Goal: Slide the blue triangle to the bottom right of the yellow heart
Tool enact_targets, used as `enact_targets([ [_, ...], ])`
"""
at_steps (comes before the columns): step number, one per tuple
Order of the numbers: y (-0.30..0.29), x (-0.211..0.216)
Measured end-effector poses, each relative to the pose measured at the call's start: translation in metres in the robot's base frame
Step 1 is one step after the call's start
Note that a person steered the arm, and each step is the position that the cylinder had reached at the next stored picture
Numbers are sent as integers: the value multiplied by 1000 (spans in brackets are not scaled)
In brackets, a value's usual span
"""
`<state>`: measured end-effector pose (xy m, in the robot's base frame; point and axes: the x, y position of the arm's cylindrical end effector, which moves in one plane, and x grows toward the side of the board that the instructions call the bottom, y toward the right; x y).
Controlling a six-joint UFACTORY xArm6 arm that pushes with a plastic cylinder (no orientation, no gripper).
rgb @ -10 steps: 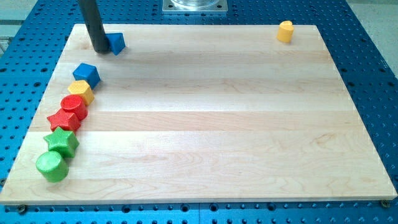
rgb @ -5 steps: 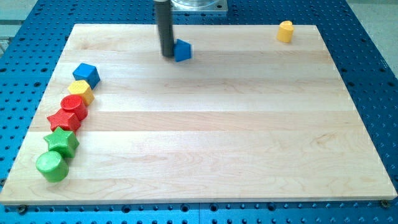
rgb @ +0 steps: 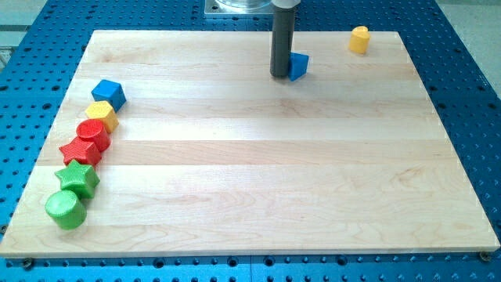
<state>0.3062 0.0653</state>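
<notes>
The blue triangle (rgb: 298, 66) lies near the top of the wooden board, right of centre. My tip (rgb: 279, 74) stands against its left side, touching it. The rod rises dark and straight out of the view's top. The yellow heart (rgb: 358, 39) sits near the board's top right corner, up and to the right of the blue triangle, well apart from it.
A column of blocks runs down the board's left side: a blue cube (rgb: 109, 94), a yellow block (rgb: 102, 115), a red block (rgb: 94, 132), a red star (rgb: 81, 150), a green star (rgb: 77, 178) and a green cylinder (rgb: 64, 209). A blue pegboard (rgb: 462, 94) surrounds the board.
My tip has moved right along the board's top, pushing the blue triangle with it from the top left to right of centre. The other blocks have not moved.
</notes>
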Motion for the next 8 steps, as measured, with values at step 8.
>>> enact_targets([
  [8,118,-15],
])
